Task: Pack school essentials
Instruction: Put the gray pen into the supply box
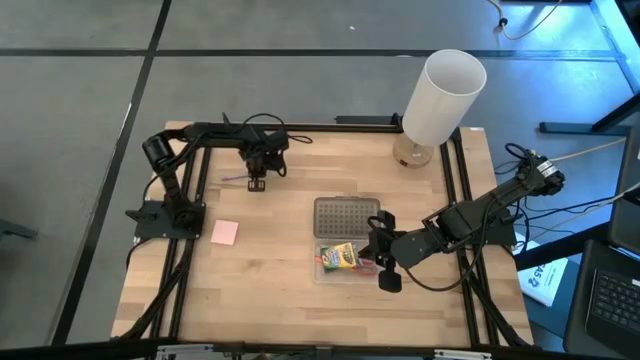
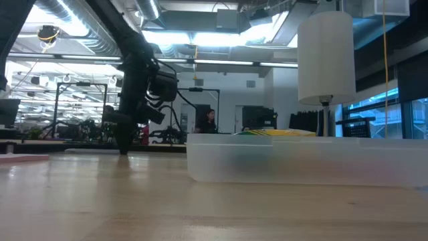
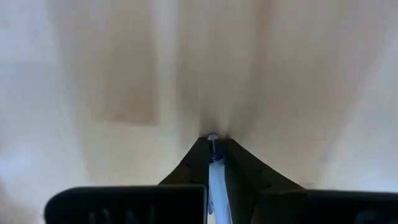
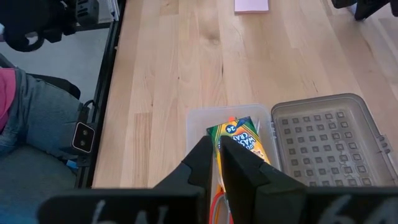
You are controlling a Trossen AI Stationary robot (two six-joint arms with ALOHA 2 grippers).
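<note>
In the high view my left gripper points down at the far left part of the table and is shut on the short purple pen. My right gripper reaches in from the right over the clear box and is shut on nothing. The green-yellow crayon box lies flat in the clear box. The small pink pad lies flat on the table near the left arm's base. I cannot make out the orange pencils. My left gripper pinches the pen between its two fingers, coming from above and pointing down. The fingertips stand at the tabletop. The pen's rounded end shows right at the fingertips. My right gripper is empty, with the scissors' red handle in the box below it. It comes slanting down from the table's right side, over the clear box and the crayon box. The fingers hide the rest of the scissors.
The grey dotted lid lies just beyond the clear box. A tall white cylinder lamp stands at the far right edge. Bare wood stretches between the two arms and along the near edge. A seated person's leg shows beyond the table's near edge.
</note>
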